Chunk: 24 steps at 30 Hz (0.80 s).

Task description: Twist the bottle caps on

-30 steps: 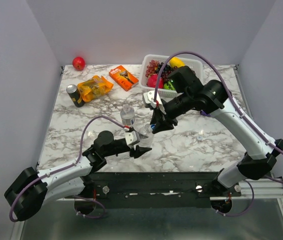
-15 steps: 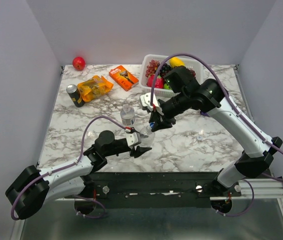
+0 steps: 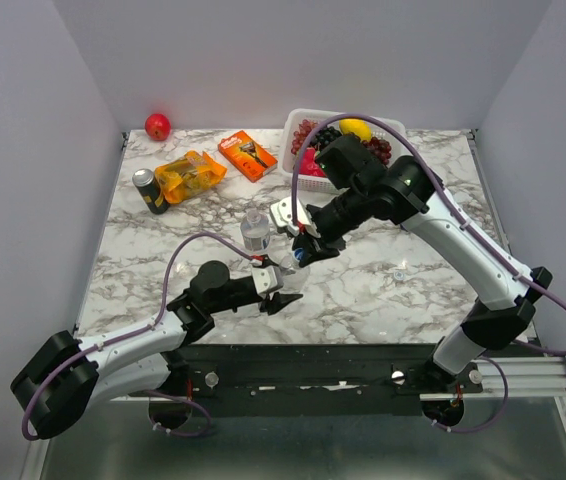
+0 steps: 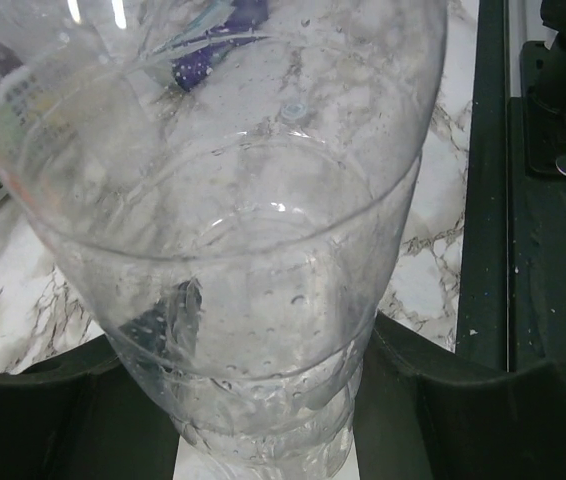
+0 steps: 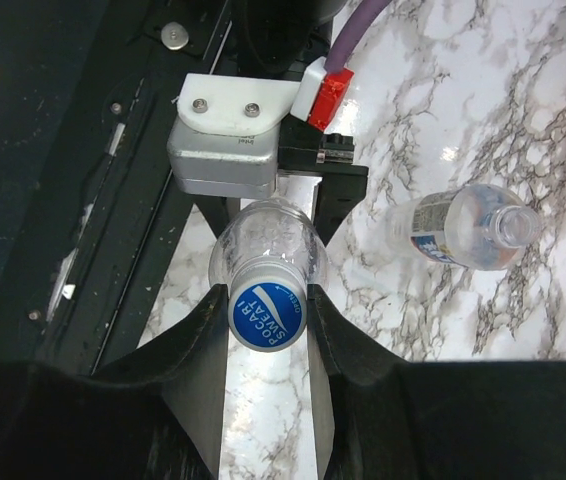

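right wrist view: our right jaws pinch the blue cap [image 5: 268, 313], seated straight atop the bottle [image 5: 261, 245], whose long axis runs upright into them. our left jaws clamp its body, near the second bottle [image 5: 468, 232], uncapped.

Left tool [image 3: 284, 284] clamps bottle [image 3: 289, 269]; right tool [image 3: 301, 251] pinches blue cap [image 3: 298, 258].

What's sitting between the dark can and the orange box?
An orange-yellow packet lies between the can and the orange box, seen from the top camera.
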Each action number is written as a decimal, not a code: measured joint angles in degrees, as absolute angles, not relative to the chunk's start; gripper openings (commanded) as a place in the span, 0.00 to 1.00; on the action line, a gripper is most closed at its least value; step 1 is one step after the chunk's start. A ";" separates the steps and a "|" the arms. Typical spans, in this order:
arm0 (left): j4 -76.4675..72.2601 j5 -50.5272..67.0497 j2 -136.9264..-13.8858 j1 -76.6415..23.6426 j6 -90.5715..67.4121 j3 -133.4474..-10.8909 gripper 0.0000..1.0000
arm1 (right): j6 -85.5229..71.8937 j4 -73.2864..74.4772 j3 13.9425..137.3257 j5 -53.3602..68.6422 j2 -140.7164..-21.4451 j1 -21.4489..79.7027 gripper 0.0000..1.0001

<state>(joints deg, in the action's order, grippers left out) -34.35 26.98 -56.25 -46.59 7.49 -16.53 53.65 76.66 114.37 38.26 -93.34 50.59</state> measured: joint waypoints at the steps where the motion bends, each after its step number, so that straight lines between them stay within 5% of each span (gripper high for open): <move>1: -34.54 26.63 -56.21 -46.59 7.51 -16.53 0.00 | 54.00 76.62 114.34 38.15 -93.38 50.65 0.36; 5: -34.72 25.78 -56.16 -46.61 7.68 -16.23 0.00 | 54.50 76.60 114.28 37.60 -93.60 50.74 0.40; 11: -35.22 24.86 -56.16 -46.63 8.16 -15.57 0.00 | 54.04 76.64 113.99 36.25 -94.04 50.96 0.59; 13: -36.12 24.88 -55.86 -46.63 8.40 -15.57 0.00 | 53.87 76.62 113.80 35.27 -94.04 50.96 0.71; 15: -36.45 24.91 -55.40 -46.63 8.40 -15.57 0.00 | 53.45 76.62 113.71 34.46 -94.04 50.96 0.99; 24: -36.69 24.99 -55.09 -46.63 7.81 -15.49 0.00 | 52.97 76.58 113.27 32.84 -91.70 50.96 0.99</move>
